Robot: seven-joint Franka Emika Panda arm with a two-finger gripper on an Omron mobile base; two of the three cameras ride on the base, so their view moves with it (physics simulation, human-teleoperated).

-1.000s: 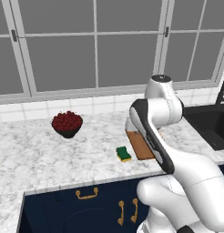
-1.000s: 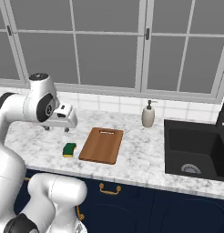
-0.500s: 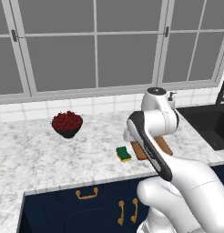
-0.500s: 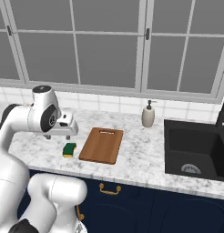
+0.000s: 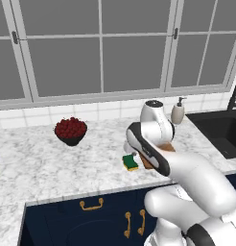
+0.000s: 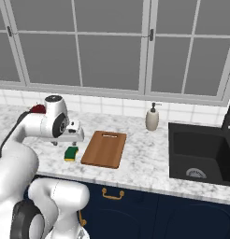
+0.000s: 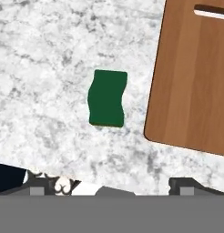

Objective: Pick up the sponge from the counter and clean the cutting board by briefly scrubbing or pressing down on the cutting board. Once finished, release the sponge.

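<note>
The sponge (image 7: pixel 107 98) lies green side up on the marbled counter (image 7: pixel 45 50), just left of the brown cutting board (image 7: pixel 191 77). My gripper (image 7: pixel 112 184) hangs straight above the sponge, open and holding nothing, with its dark fingertips (image 7: pixel 38 185) wide apart. In the right base view the gripper (image 6: pixel 71 140) is a little above the sponge (image 6: pixel 70 153), with the cutting board (image 6: pixel 105 148) to the right. From the left base camera the sponge (image 5: pixel 130 162) shows beside my arm, which covers most of the cutting board (image 5: pixel 147 163).
A dark bowl of red fruit (image 5: pixel 70 129) stands at the back left. A soap dispenser (image 6: pixel 152 118) stands behind the board by the tiled wall. The black sink (image 6: pixel 201 154) lies to the right. The counter's front edge (image 6: pixel 135 179) runs close below the sponge.
The arm has swung down and forward, bringing the hand lower over the sponge. The sponge and the board have not moved.
</note>
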